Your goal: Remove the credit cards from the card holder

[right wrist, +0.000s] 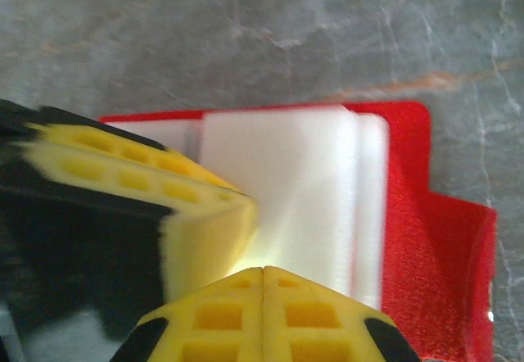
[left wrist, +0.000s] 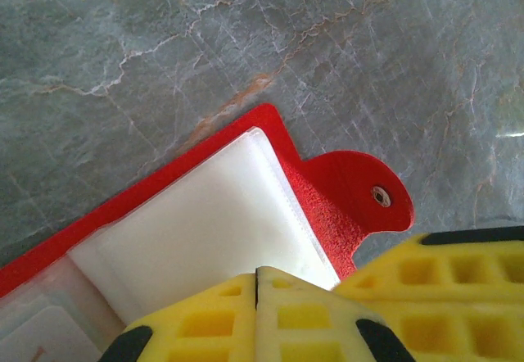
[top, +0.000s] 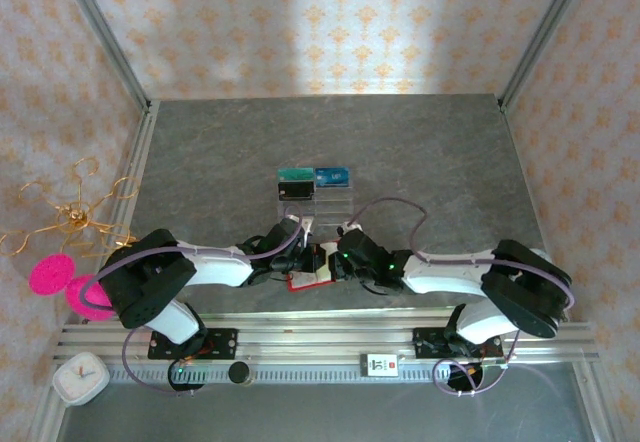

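Observation:
The red card holder [top: 308,280] lies open near the table's front edge, between both grippers. Its whitish pockets [left wrist: 205,231] face up and its snap tab [left wrist: 360,194] sticks out to the right. My left gripper [left wrist: 257,273] is shut, tips at the near edge of a white pocket. My right gripper [right wrist: 264,272] is shut too, tips against the stacked white pockets [right wrist: 282,190]; the left fingers [right wrist: 139,174] come in beside it. Whether either pinches a leaf is hidden. A bright blue credit card [top: 332,175] lies in the clear tray [top: 330,202].
In the clear tray, a teal card [top: 295,174] and a black card [top: 293,191] lie beside the blue one, just behind the grippers. A gold wire stand [top: 75,212], pink discs [top: 52,274] and a white clock [top: 80,378] sit off the table's left side.

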`<action>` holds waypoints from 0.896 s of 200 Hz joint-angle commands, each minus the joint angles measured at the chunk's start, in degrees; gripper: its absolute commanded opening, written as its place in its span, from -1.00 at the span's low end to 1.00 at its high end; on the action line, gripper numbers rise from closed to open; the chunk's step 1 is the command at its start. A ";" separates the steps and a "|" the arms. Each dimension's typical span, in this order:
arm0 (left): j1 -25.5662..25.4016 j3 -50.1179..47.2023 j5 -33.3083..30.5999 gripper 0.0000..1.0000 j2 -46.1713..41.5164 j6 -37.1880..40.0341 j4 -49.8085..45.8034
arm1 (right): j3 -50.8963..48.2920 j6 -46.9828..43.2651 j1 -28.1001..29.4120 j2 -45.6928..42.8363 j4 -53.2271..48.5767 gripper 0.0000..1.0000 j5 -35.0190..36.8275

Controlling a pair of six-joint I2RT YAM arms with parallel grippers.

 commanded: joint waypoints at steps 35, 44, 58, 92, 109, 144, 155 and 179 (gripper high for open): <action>-0.21 -7.27 -5.34 -0.76 -15.46 0.09 -6.65 | -2.03 4.33 -0.14 2.53 -3.50 -1.00 3.57; -0.17 -8.72 -5.67 -0.76 -17.06 -0.17 -8.29 | -2.15 4.39 0.05 2.10 -3.55 -1.00 3.78; -0.05 -11.02 -6.23 -0.78 -18.19 -0.52 -9.25 | -1.82 4.37 0.30 1.68 -3.92 -1.00 4.12; 1.50 -13.25 -8.29 -0.92 -18.98 -1.22 -9.87 | -1.30 4.17 0.42 1.51 -4.82 -1.00 4.17; 2.04 -13.56 -9.33 -0.94 -20.14 -0.91 -10.53 | -1.45 4.21 0.56 1.15 -4.94 -1.00 3.97; 2.40 -13.51 -10.55 -0.99 -20.06 0.43 -11.78 | -1.13 2.64 0.67 -1.62 -5.14 -1.00 3.39; 2.60 -13.92 -10.97 -1.00 -19.17 0.39 -10.71 | -0.30 -0.86 0.66 -3.25 -4.63 -0.92 2.11; 3.13 -14.44 -10.64 -1.00 -17.35 0.17 -8.53 | 4.23 -7.16 0.72 -5.61 -7.25 -0.69 -0.28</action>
